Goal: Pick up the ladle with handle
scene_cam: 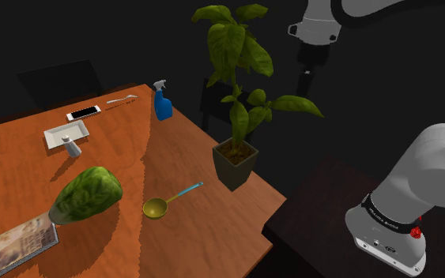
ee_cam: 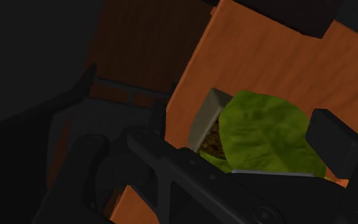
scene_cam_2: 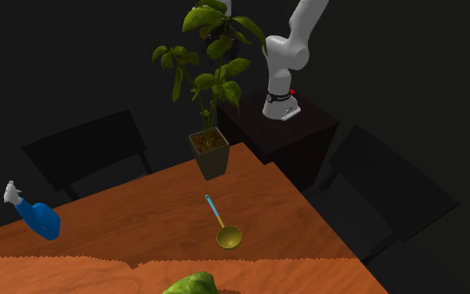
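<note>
Gold ladle (scene_cam: 155, 208), blue handle (scene_cam: 187, 190), on seemingly wooden table (scene_cam: 23, 158), arm-band lettering (scene_cam: 385, 219) unreadable.

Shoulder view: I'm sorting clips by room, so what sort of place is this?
Probably a dining area in a home: an orange-brown table with a dark chair beside it, a potted plant standing on it, and a phone and ladle lying on it.

This looks like a home dining room: a wooden table (scene_cam: 197, 237) with dark chairs (scene_cam_2: 87, 154) beside it, carrying a potted plant (scene_cam: 235, 150), a blue spray bottle (scene_cam: 163, 103), a smartphone (scene_cam: 84, 113), a magazine (scene_cam: 11, 246) and a ladle (scene_cam: 173, 197).
</note>
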Available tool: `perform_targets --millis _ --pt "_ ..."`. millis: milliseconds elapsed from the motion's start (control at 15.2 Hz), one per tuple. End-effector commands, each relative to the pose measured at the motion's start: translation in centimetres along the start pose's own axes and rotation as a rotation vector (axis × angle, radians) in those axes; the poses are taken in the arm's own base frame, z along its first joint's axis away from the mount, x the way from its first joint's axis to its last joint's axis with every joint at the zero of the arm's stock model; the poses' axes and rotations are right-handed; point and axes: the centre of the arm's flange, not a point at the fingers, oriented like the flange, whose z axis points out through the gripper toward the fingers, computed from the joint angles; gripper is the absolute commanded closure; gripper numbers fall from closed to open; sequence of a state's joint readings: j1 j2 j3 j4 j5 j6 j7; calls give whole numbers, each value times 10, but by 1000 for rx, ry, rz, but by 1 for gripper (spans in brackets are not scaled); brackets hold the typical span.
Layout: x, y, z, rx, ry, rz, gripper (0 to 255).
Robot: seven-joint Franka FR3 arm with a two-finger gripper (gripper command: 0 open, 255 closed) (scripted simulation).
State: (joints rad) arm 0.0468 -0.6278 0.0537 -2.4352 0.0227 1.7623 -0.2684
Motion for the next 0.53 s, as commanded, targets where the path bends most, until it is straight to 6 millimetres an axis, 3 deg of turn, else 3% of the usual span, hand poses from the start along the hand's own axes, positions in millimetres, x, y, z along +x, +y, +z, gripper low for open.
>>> perform_targets --millis 0,462 --pt "20 -7 16 -7 13 -52 0" --pt "83 -30 74 -28 45 -231 0"
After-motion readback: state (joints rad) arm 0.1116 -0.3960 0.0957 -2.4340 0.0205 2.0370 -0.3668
